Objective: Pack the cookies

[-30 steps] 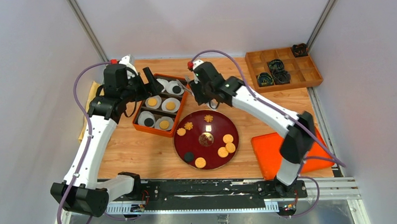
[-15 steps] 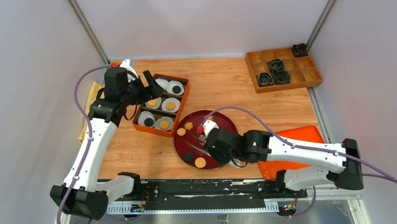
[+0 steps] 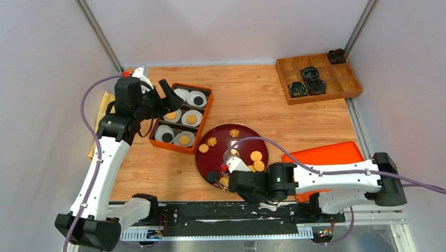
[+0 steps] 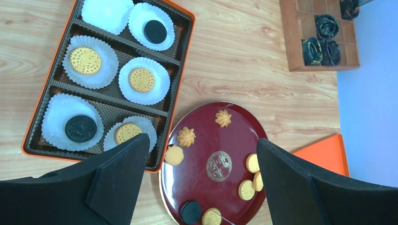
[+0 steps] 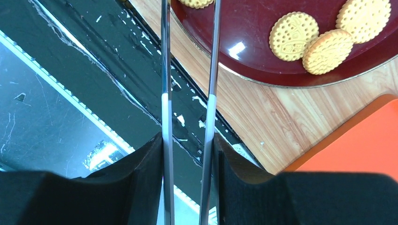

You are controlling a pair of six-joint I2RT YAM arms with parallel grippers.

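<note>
A dark red plate [image 3: 241, 143] holds several cookies: golden flower ones [image 3: 212, 141], round golden ones [image 3: 256, 155] and a black one [image 3: 212, 175]. An orange box [image 3: 152, 141] of white paper cups holds several cookies. My left gripper [image 3: 166, 97] is open and empty above the box; its view shows the plate [image 4: 206, 187] and the black cookie [image 4: 191, 212] between its spread jaws [image 4: 201, 140]. My right gripper [image 3: 234, 180] sits low at the plate's near edge, shut on metal tweezers [image 5: 164, 70] whose tips reach a golden cookie [image 5: 197, 2].
A wooden compartment tray [image 3: 342, 82] with black coiled rings stands at the back right. An orange flat lid [image 3: 322, 155] lies right of the plate. A yellowish cloth [image 3: 103, 102] lies at the far left. The black base rail [image 3: 212, 213] runs along the near edge.
My right arm has swung from the back by the box down to the plate's near edge, tweezers still held. The left arm has barely moved.
</note>
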